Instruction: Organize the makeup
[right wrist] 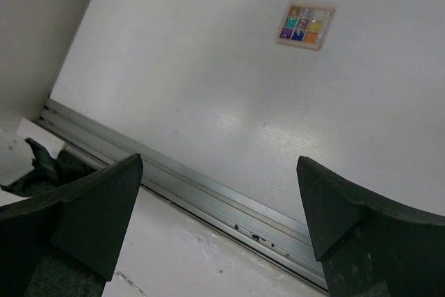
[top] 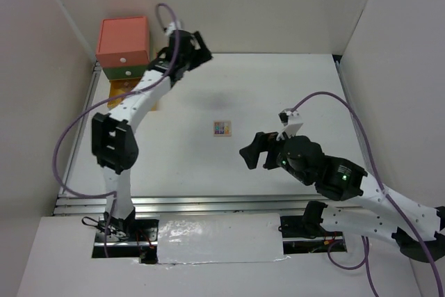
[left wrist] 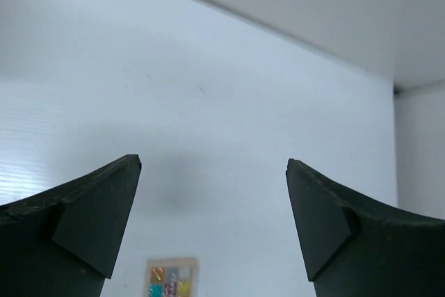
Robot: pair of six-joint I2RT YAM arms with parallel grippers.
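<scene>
A small square multicolour eyeshadow palette (top: 222, 129) lies flat near the middle of the white table, alone; it shows too in the left wrist view as the palette (left wrist: 172, 277) and in the right wrist view as the palette (right wrist: 304, 23). My left gripper (top: 201, 52) hangs open at the back left beside the drawer box, well away from the palette, with nothing between its fingers (left wrist: 104, 213). My right gripper (top: 252, 151) is open and empty, just right of and nearer than the palette, high over the table. No other makeup is in view.
A stacked drawer box with a coral top (top: 124, 41), a green layer (top: 126, 71) and a pulled-out yellow drawer (top: 124, 92) stands at the back left corner, partly under my left arm. White walls close the back and sides. An aluminium rail (top: 208, 203) runs along the near edge.
</scene>
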